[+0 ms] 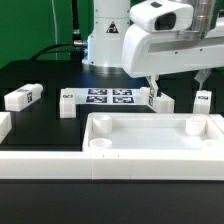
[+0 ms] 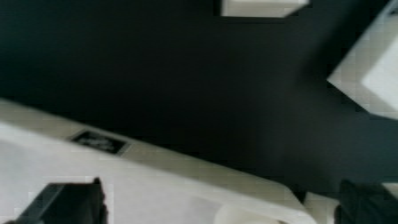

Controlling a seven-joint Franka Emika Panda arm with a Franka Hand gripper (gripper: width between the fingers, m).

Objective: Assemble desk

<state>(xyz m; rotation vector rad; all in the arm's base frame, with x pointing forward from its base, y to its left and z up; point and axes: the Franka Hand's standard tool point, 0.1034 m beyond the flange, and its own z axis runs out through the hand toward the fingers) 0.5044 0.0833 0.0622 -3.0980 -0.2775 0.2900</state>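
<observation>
The desk top [image 1: 150, 150], a white tray with round corner sockets, lies at the front of the black table. Several white tagged legs lie loose behind it: one at the exterior view's left [image 1: 22, 97], one beside the marker board [image 1: 68, 102], one under my hand [image 1: 160, 101], one at the right [image 1: 203, 98]. My gripper [image 1: 176, 82] hangs open just above the top's far edge, with nothing between its fingers. In the wrist view the gripper [image 2: 214, 205] spans the desk top [image 2: 160, 185], which bears a small tag [image 2: 98, 143]; both dark fingertips [image 2: 63, 205] show.
The marker board [image 1: 110, 97] lies flat at the table's middle back. A long low white rail [image 1: 40, 165] runs along the front edge. The robot's base [image 1: 105, 40] stands behind. Two white pieces [image 2: 368, 75] show blurred in the wrist view.
</observation>
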